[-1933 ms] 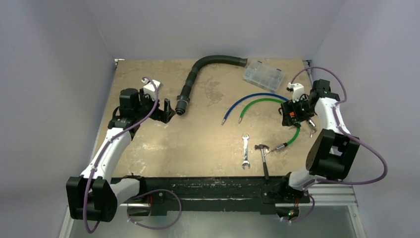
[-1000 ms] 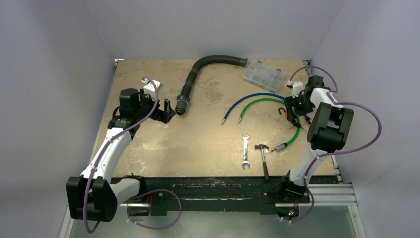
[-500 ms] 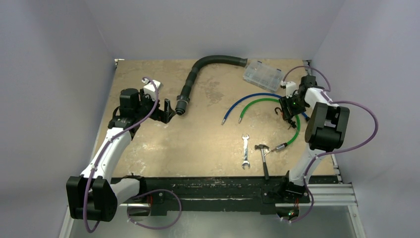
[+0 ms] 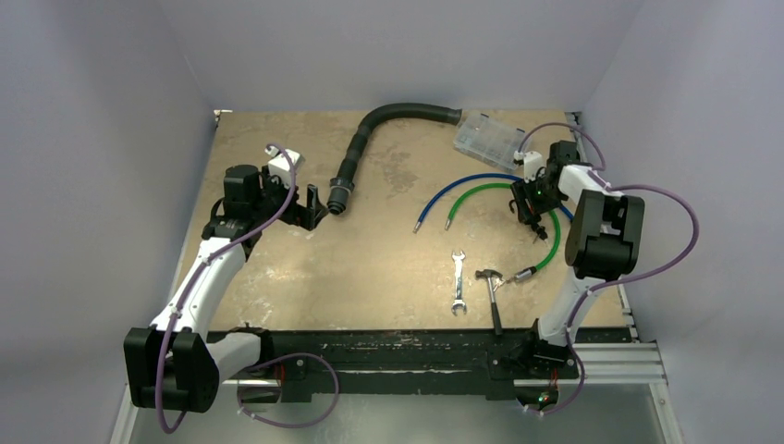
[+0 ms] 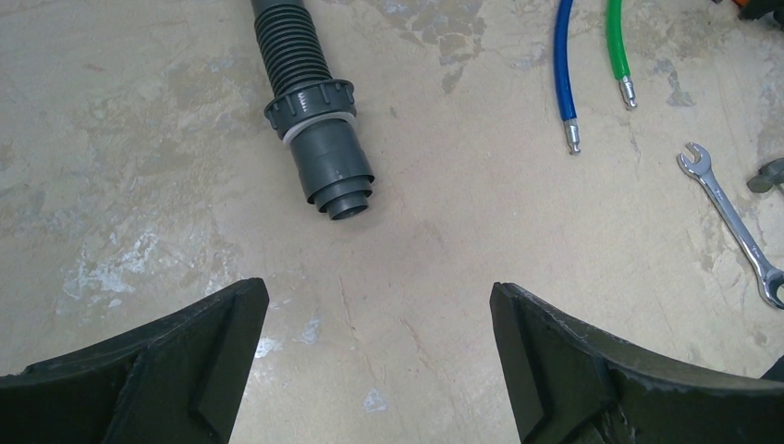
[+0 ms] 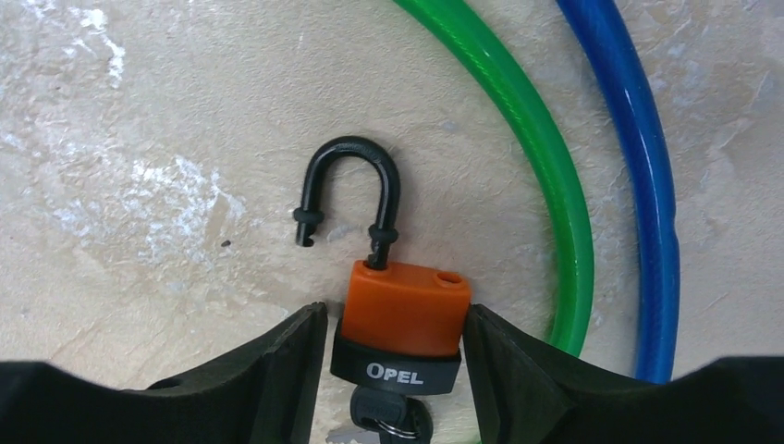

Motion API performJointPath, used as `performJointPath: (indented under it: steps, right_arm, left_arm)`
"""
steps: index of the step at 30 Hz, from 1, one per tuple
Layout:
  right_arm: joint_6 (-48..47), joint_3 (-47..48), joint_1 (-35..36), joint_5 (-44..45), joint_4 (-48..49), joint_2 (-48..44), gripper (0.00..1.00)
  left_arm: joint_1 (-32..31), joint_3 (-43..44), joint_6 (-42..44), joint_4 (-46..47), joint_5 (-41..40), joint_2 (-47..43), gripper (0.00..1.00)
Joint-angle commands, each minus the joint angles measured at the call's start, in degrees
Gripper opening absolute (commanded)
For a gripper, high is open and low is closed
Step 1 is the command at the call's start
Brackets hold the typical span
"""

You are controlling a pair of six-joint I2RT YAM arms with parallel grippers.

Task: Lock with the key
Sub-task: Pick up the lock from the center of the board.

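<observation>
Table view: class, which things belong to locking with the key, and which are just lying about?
Job: open padlock; key in its base; right gripper clamping it.
Lying about: hose, blue cable, green cable, spanner, hammer, parts box.

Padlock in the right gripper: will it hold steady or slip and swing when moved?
Probably steady: the right gripper clamps the padlock across its flat orange body. The open shackle looks free at one leg, so it may swivel. The key below may wobble.
</observation>
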Motion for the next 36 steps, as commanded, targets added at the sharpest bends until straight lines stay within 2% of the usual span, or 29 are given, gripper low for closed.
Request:
performJointPath:
  steps: [1, 3, 7, 11, 16, 20, 25, 28, 30, 32, 33, 34, 36]
  right_arm:
    - [1.74, -0.62, 0.75, 0.76, 2.6, 0.16, 0.56]
    - [1.83, -0.69, 0.97, 0.15, 2.28, -0.51, 0.39]
    - [1.02, 0.44, 1.45, -4.12, -1.38, -3.72, 0.14]
    - [-0.76, 2.09, 3.41, -10.1, -5.63, -8.71, 0.0]
    - [-3.22, 6.13, 8.25, -19.25, -13.09, -14.13, 0.0]
    - [-4.16, 9.32, 15.07, -24.86, -17.65, -17.1, 0.0]
    - [-3.94, 12.16, 23.87, -33.03, -20.33, -18.9, 0.0]
    - [-2.86, 12.73, 29.68, -35.13, -20.81, -18.84, 0.0]
    - [-0.66, 10.6, 32.8, -34.87, -17.77, -19.6, 0.0]
    - [1.29, 7.53, 35.36, -35.01, -15.36, -20.3, 0.0]
    - [1.66, 6.7, 36.42, -34.96, -14.85, -26.02, 0.0]
    - [1.77, 6.2, 37.51, -35.05, -14.69, -20.93, 0.0]
    - [2.02, 5.23, 39.14, -35.68, -14.44, -20.97, 0.0]
  left_arm:
    - [0.4, 1.03, 0.62, 1.2, 0.53, -0.06, 1.0]
    - [0.42, 1.15, 0.78, 0.92, 0.33, -0.3, 1.0]
    - [0.45, 2.81, 2.18, -0.99, 2.47, -0.76, 1.0]
    - [0.44, 5.77, 2.61, -3.56, 5.85, -0.14, 1.0]
    - [0.45, 10.01, 3.67, -7.38, 10.37, 0.54, 1.0]
    - [0.37, 11.92, 4.6, -9.85, 19.04, 0.32, 1.0]
    - [-0.79, 11.15, 3.41, -6.1, 30.99, -0.07, 0.96]
    - [-4.76, 10.97, 2.76, -3.33, 28.83, 0.58, 0.91]
    - [-9.37, 11.19, 3.26, -2.54, 26.23, 1.14, 0.89]
    - [-12.28, 11.07, 3.42, -1.7, 27.88, 2.56, 0.89]
    - [-13.08, 10.86, 3.29, -0.91, 29.57, 3.3, 0.88]
    - [-13.95, 10.4, 3.31, 0.4, 30.63, 3.94, 0.87]
    - [-15.04, 8.74, 3.88, 2.19, 31.33, 4.64, 0.84]
